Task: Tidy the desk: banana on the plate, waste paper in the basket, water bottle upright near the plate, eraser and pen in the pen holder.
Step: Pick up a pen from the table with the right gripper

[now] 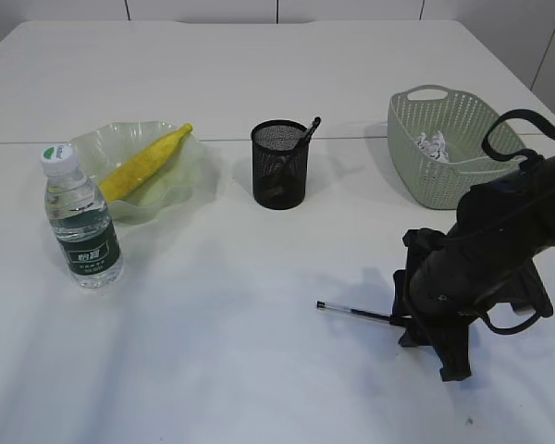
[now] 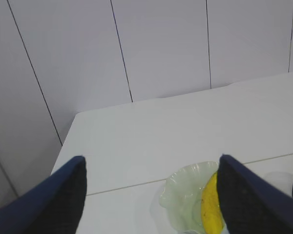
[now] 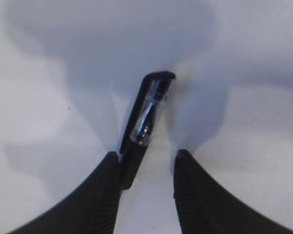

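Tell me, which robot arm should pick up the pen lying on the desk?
Probably the right one. Its gripper is already down over the pen, jaws on either side. The left gripper is up high, well back from the plate.

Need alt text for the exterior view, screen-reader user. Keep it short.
The right hand is down on the white desk at one end of a black pen lying flat. Behind: a banana on a pale-green plate, an upright water bottle beside it, a black mesh pen holder and a green basket with crumpled paper.
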You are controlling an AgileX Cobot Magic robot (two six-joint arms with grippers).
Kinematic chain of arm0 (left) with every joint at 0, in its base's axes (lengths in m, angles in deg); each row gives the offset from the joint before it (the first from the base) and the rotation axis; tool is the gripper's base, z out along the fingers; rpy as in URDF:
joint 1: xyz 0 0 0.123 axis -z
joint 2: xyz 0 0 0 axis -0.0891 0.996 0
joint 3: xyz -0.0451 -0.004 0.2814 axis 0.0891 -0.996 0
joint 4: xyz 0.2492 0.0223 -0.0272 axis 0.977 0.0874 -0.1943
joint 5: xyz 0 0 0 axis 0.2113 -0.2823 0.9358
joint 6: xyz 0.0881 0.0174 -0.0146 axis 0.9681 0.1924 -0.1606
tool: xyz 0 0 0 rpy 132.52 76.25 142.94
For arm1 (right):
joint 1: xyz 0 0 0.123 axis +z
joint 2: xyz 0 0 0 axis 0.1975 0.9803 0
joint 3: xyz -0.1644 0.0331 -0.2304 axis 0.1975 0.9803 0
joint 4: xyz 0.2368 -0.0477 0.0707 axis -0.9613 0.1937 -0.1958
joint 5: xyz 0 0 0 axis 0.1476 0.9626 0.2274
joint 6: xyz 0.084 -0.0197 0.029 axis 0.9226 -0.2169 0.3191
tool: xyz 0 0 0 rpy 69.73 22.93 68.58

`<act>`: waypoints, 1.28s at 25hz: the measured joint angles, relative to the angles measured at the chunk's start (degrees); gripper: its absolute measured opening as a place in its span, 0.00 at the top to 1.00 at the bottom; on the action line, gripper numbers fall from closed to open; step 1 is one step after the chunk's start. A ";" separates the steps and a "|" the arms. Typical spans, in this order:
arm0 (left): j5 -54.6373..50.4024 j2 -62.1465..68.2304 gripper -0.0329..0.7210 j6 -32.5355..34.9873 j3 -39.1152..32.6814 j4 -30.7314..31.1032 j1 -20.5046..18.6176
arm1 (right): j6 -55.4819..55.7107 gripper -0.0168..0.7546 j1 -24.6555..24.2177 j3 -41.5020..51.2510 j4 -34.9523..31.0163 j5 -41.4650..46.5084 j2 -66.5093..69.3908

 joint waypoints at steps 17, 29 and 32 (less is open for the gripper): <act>0.00 0.00 0.17 0.00 0.00 0.00 0.00 | 2.02 0.61 0.00 -0.46 2.41 -2.95 1.23; -0.25 0.00 0.17 0.00 2.34 0.00 0.00 | 2.02 0.61 0.00 -0.55 5.82 -2.58 1.25; -0.25 0.00 0.17 0.00 3.23 0.00 0.00 | 2.02 0.61 0.00 -0.55 9.00 -2.22 1.25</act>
